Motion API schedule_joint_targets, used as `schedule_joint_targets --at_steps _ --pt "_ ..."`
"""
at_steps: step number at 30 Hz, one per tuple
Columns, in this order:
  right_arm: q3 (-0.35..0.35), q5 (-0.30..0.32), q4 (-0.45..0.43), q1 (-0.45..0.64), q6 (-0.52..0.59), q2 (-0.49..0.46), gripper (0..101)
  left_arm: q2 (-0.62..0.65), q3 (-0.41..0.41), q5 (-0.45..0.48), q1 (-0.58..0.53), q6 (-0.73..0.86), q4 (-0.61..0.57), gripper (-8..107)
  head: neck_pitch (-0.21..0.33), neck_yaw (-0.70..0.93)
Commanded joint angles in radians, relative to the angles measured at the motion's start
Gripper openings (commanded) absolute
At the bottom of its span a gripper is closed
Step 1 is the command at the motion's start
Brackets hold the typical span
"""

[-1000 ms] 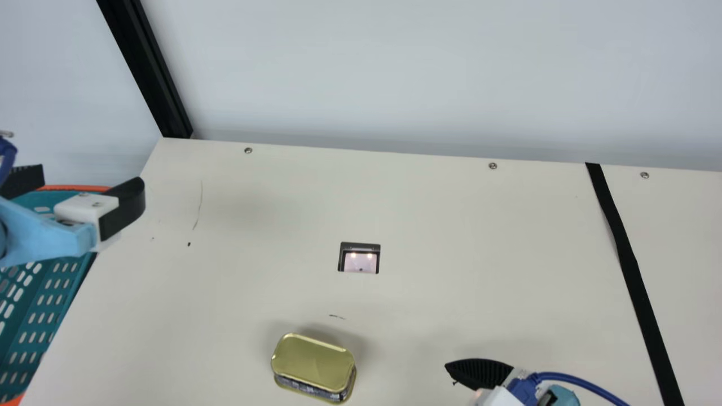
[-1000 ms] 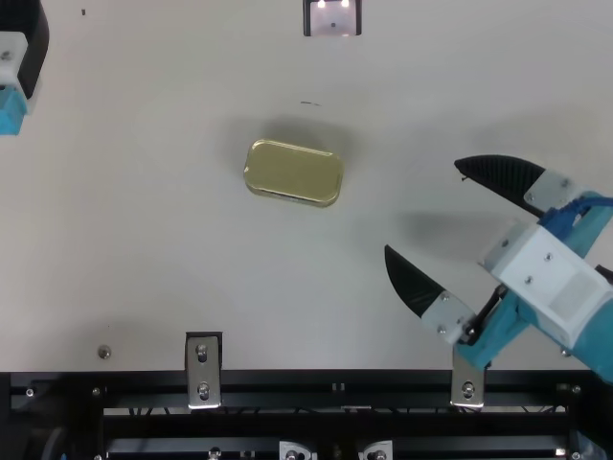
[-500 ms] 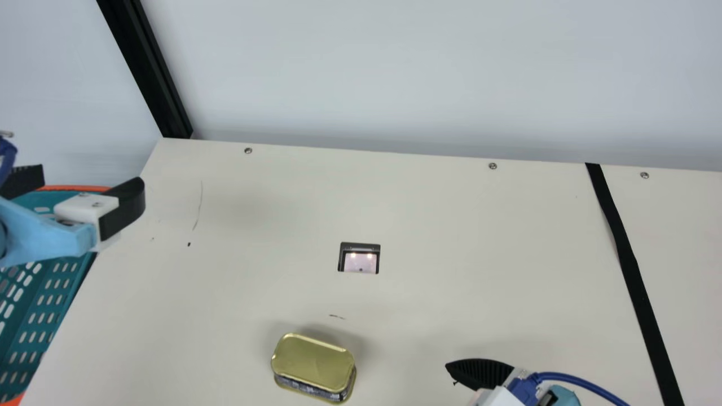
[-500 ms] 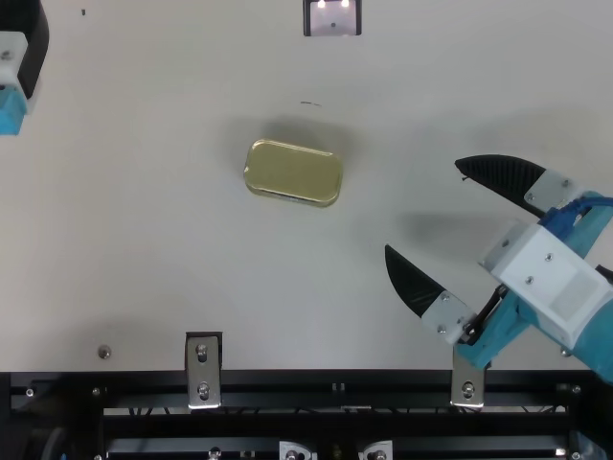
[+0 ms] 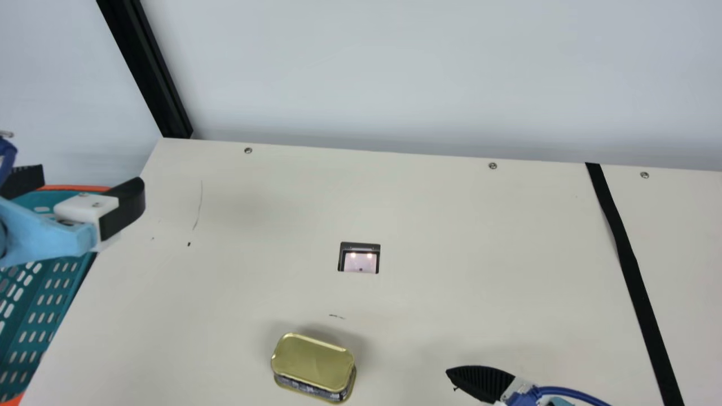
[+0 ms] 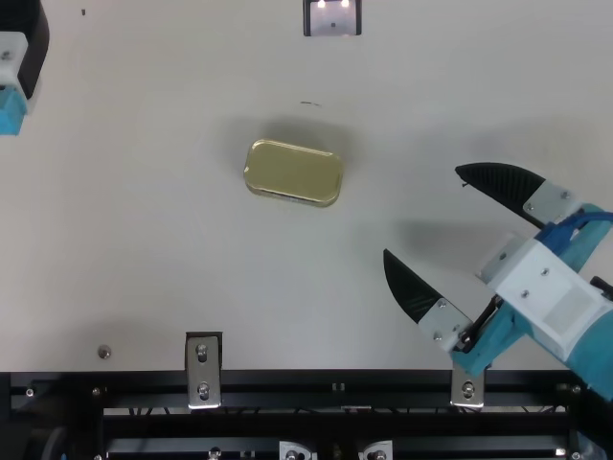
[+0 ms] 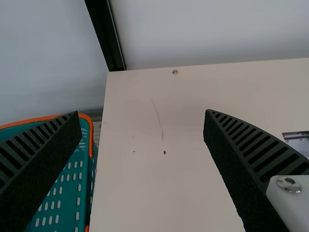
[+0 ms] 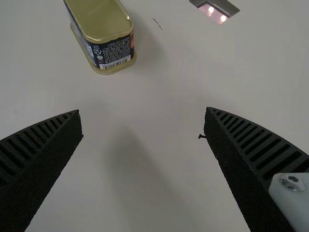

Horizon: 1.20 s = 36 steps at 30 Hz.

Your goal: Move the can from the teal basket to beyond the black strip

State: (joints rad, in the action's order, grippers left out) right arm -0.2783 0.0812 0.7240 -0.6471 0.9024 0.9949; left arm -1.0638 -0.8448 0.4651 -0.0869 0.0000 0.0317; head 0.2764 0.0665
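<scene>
Where the cream table (image 5: 423,225) ends at my left, the teal basket (image 5: 42,332) stands; the black strip (image 5: 634,273) crosses its right side. My left gripper (image 7: 142,112), fingers apart, hangs by the basket; my right gripper (image 6: 420,211) has its fingers spread, near the can (image 5: 313,361). That sits between basket and strip, so I judge the task not yet begun: grasp, carry and release beyond the strip remain.

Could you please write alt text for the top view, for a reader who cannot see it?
A gold, rounded-rectangular metal can stands on a cream table, with the right arm's open black-fingered gripper at right, not touching it. One black finger of the left arm shows at upper left; a black metal frame runs along the bottom.
</scene>
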Motion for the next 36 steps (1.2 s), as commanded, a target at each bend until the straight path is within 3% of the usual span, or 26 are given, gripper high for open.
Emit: schedule_joint_targets --at_steps 1,8,15,23,36 --pt "0.004 -0.03 -0.025 -0.02 -0.043 0.002 101 0.0 0.0 0.0 0.0 0.0 0.0 90 0.017 -0.004" --pt "-0.068 -0.094 -0.138 -0.052 -0.122 0.056 101 0.0 0.0 0.0 0.0 0.0 0.0 90 0.017 -0.004" --pt "-0.233 -0.053 -0.278 -0.036 -0.165 0.143 101 0.0 0.0 0.0 0.0 0.0 0.0 90 0.017 -0.004" --pt "-0.463 0.124 -0.435 -0.031 -0.221 0.239 101 0.0 0.0 0.0 0.0 0.0 0.0 90 0.017 -0.004" --pt "-0.851 0.52 -0.672 -0.128 -0.431 0.396 101 0.0 0.0 0.0 0.0 0.0 0.0 90 0.017 -0.004"
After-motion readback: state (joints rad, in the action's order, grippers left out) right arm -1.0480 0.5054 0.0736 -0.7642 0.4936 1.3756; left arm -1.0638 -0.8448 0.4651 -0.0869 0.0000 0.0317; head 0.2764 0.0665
